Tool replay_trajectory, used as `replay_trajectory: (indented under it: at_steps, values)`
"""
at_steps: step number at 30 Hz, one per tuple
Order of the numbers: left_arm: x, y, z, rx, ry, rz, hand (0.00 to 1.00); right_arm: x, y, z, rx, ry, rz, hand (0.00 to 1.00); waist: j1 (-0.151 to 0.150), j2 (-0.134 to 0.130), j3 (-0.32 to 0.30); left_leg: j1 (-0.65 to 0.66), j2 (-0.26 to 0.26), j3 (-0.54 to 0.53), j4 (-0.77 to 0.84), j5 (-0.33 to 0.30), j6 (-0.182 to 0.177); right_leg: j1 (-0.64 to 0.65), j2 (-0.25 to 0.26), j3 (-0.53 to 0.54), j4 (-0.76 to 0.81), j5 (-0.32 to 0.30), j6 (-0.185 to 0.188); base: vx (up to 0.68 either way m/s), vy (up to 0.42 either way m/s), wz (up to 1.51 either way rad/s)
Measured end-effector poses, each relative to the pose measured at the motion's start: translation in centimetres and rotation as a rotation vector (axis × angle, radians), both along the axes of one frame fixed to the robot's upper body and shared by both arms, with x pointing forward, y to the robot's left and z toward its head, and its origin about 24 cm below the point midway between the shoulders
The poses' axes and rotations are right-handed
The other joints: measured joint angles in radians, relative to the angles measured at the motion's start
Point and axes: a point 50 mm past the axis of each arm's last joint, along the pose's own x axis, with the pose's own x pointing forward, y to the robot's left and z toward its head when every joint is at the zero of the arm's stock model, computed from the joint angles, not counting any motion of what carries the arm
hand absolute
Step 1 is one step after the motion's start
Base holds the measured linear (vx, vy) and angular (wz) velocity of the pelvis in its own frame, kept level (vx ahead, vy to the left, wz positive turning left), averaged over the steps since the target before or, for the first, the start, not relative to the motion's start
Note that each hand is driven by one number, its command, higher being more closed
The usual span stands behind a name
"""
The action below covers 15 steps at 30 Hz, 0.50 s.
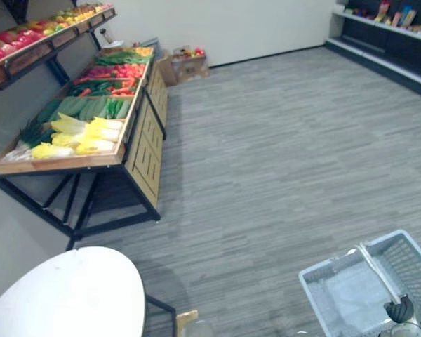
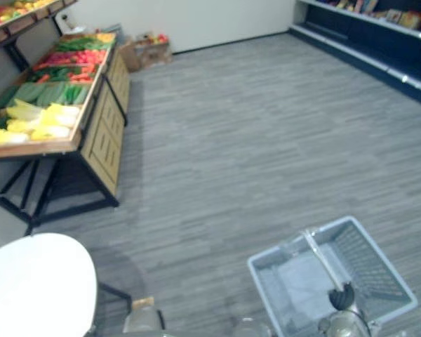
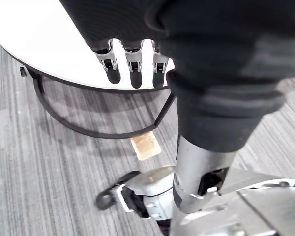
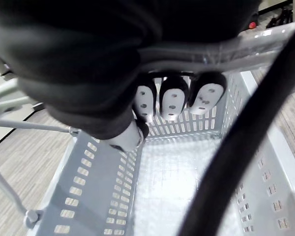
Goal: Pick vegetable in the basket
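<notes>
1. Step in hand, as I read it: get over to the produce. The vegetables (image 1: 84, 133) lie on the wooden stand (image 1: 70, 163) at far left. The basket (image 1: 414, 254) hangs near right, well apart from them. Nothing picked yet.
2. Right hand (image 4: 171, 101): fingers curled round the basket handle (image 4: 221, 46), with the basket hanging below it and nothing inside.
3. Left hand (image 3: 131, 66): fingers relaxed and holding nothing, hanging by the edge of the white round table (image 1: 63, 295) at near left.
4. Doing it well:
   - Turn left and close on the stand's near end, passing right of the table so the basket doesn't clip it.
   - Hold the handle firmly and the basket level.
   - Pick with the free left hand.
   - The pale yellow cabbages at the near end look the easiest reach, but they're bulky and probably need a wide grasp. The cucumbers (image 1: 91, 107) behind them are slimmer.
5. View differences:
   - The head views give the layout: stand, table, the open floor between them, and a cardboard box (image 1: 189, 64) by the far wall.
   - The right wrist view gives the grip itself and the basket's bare floor.
   - The left wrist view gives the left fingers and the table frame (image 3: 88, 130) underneath.
</notes>
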Motion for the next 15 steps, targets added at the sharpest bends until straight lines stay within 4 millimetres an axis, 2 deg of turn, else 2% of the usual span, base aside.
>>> replay_trajectory:
  at_steps: [2,3,4,5,6,8,9,10,11,12,14,15]
  values:
    - [-0.2,-0.6,-0.2,-0.019,0.013,-0.006,0.0,0.2,0.0,0.1,-0.003,-0.011,0.005,1.0,0.004,0.007,0.003,0.02,-0.033,-0.011,-0.294,0.023,0.01,0.003,0.017,0.0,0.006,0.0,0.001,0.22,0.097,-0.22]
    - [-0.1,-0.7,-0.2,-0.021,0.011,-0.007,0.0,0.3,-0.1,0.2,-0.009,-0.016,0.004,1.0,0.004,0.012,0.004,0.024,-0.033,-0.012,-0.345,0.023,0.009,0.007,0.023,0.002,0.007,0.0,0.001,0.28,0.153,-0.31]
    - [0.1,-0.9,-0.2,-0.027,0.006,-0.007,0.0,0.6,-0.3,0.6,-0.026,-0.027,0.017,1.0,0.005,0.03,0.012,0.031,-0.02,-0.016,-0.401,0.004,0.002,0.019,0.04,0.015,0.006,-0.005,0.01,0.4,0.27,-0.41]
    - [-0.1,-1.0,-0.3,-0.025,0.015,-0.012,0.0,0.9,-0.2,0.7,-0.028,-0.036,0.024,1.0,0.01,0.036,0.022,0.025,-0.011,-0.019,-0.36,0.03,0.012,0.036,0.044,0.043,0.005,-0.017,0.028,0.42,0.292,-0.51]
    - [-0.1,-1.0,-0.3,-0.021,0.018,-0.02,0.0,1.0,0.1,0.6,-0.023,-0.036,0.034,1.0,0.018,0.032,0.02,0.02,-0.013,-0.007,-0.331,0.029,0.012,0.041,0.038,0.057,-0.005,-0.017,0.031,0.48,0.305,-0.59]
    - [0.3,-1.4,-0.3,-0.021,0.008,-0.027,0.0,1.7,0.6,0.6,-0.017,-0.048,0.059,1.0,0.022,0.027,0.013,-0.007,-0.022,0.032,-0.247,0.011,0.039,0.059,0.008,0.084,-0.054,-0.011,0.053,0.33,0.192,-0.46]
    - [0.4,-1.6,-0.4,-0.026,0.006,-0.026,0.0,2.2,1.0,0.6,-0.011,-0.056,0.076,1.0,0.022,0.013,0.01,-0.02,-0.045,0.059,-0.196,-0.032,0.083,0.064,-0.025,0.104,-0.069,-0.018,0.069,0.39,0.262,-0.34]
    - [0.2,-1.6,-0.4,-0.028,0.013,-0.022,0.0,2.5,1.3,0.5,-0.006,-0.053,0.094,1.0,0.024,-0.015,-0.005,-0.02,-0.082,0.082,-0.163,-0.079,0.104,0.063,-0.067,0.119,-0.071,-0.024,0.081,0.49,0.297,-0.27]
    - [0.0,-1.1,-0.3,-0.012,0.024,-0.02,0.0,2.4,1.5,0.4,0.001,-0.044,0.105,1.0,0.023,-0.034,-0.022,-0.016,-0.121,0.1,-0.148,-0.116,0.125,0.062,-0.109,0.131,-0.051,-0.005,0.114,0.51,0.292,-0.1]
    - [0.0,-1.1,-0.3,-0.009,0.024,-0.019,0.0,2.5,1.5,0.4,-0.002,-0.041,0.111,1.0,0.024,-0.042,-0.026,-0.007,-0.138,0.106,-0.149,-0.127,0.127,0.05,-0.128,0.145,-0.018,0.004,0.128,0.47,0.233,0.01]
    - [-0.1,-1.0,-0.3,-0.004,0.024,-0.021,0.0,3.1,1.5,0.7,-0.016,-0.051,0.121,1.0,0.027,-0.057,-0.028,0.041,-0.176,0.133,-0.154,-0.149,0.158,-0.021,-0.175,0.197,0.171,0.022,0.139,0.43,0.211,0.02]
    - [-0.1,-0.9,-0.3,-0.001,0.026,-0.027,0.0,3.4,1.5,0.8,-0.026,-0.056,0.131,1.0,0.026,-0.064,-0.032,0.075,-0.196,0.14,-0.156,-0.177,0.168,-0.094,-0.204,0.219,0.348,0.076,0.159,0.45,0.204,0.09]
